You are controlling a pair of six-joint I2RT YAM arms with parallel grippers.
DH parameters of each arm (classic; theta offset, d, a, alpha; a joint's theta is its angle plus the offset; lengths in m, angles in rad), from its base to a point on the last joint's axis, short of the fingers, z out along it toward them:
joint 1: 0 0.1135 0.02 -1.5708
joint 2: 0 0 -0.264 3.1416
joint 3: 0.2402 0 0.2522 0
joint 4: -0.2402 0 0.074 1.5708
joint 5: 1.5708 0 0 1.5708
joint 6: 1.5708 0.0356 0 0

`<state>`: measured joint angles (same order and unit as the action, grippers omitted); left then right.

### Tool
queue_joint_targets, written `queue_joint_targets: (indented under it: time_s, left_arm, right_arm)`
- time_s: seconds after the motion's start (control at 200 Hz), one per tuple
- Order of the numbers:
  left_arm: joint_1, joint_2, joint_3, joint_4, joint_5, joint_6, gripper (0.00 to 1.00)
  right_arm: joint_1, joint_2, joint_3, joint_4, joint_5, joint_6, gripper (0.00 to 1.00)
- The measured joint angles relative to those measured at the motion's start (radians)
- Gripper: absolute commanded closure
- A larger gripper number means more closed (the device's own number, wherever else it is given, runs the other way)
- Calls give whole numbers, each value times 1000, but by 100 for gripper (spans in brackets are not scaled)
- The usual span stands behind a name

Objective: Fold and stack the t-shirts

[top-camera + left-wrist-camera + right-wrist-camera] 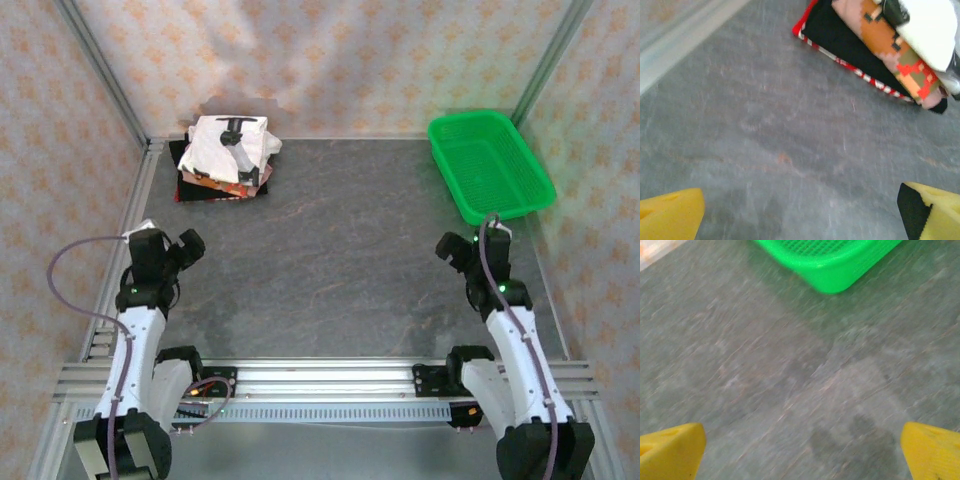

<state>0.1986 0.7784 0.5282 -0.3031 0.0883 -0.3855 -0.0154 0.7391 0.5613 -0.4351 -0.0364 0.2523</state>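
Note:
Folded t-shirts form a stack (pixel 226 160) at the table's back left corner. An off-white t-shirt (pixel 232 143) with a small black print lies on top; a pink one (pixel 890 47) with a brown pixel face and a black one (pixel 840 37) lie under it. My left gripper (pixel 185 250) hovers open over bare table at the near left, well short of the stack, its yellow fingertips (pixel 670 217) far apart. At the near right, my right gripper (pixel 455 250) is open too, nothing between its yellow fingertips (pixel 935 452).
A green plastic basket (pixel 490 165) stands at the back right, its corner (pixel 832 272) just ahead of my right gripper. Patterned walls and metal frame posts close in the table on three sides. A metal rail (pixel 320 375) runs along the near edge.

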Motion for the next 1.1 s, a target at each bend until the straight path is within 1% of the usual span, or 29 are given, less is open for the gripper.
queue_joint_targets:
  time_s: [0.085,0.16,0.22,0.355,0.53,0.681,0.731,0.766,0.806,0.856,0.976,1.101]
  left_arm:
    - [-92,4,-82,176,-115,44,0]
    - [-168,58,-138,320,-198,95,0]
    - [-184,130,-171,424,-247,119,0]
    - [-184,306,-244,649,-327,150,0]
    - [-184,495,-240,861,-330,196,0]
    - [-207,653,-207,1032,-304,258,0]
    - [-218,692,-196,1054,-290,278,0]
    - [-224,709,-186,1049,-280,287,0]
    - [-226,716,-177,1055,-275,298,0]
    - [-227,716,-165,1057,-272,308,0]
    - [-227,716,-146,1067,-271,316,0]
    - [-228,716,-145,1070,-270,324,0]
  right_arm:
    - [-2,-26,-124,181,69,-38,0]
    - [-2,1,-213,332,111,-60,0]
    - [-2,66,-250,441,130,-71,0]
    - [-2,241,-301,729,148,-97,1]
    - [-2,486,-317,1076,143,-143,0]
    - [-5,653,-312,1259,143,-171,1]
    - [-6,727,-307,1331,138,-179,1]
    - [-6,776,-300,1366,131,-187,1]
    - [-6,800,-285,1347,119,-195,1]
    - [-6,801,-260,1313,111,-203,1]
    - [11,801,-201,1318,112,-225,1]
    - [21,801,-195,1332,112,-238,1]
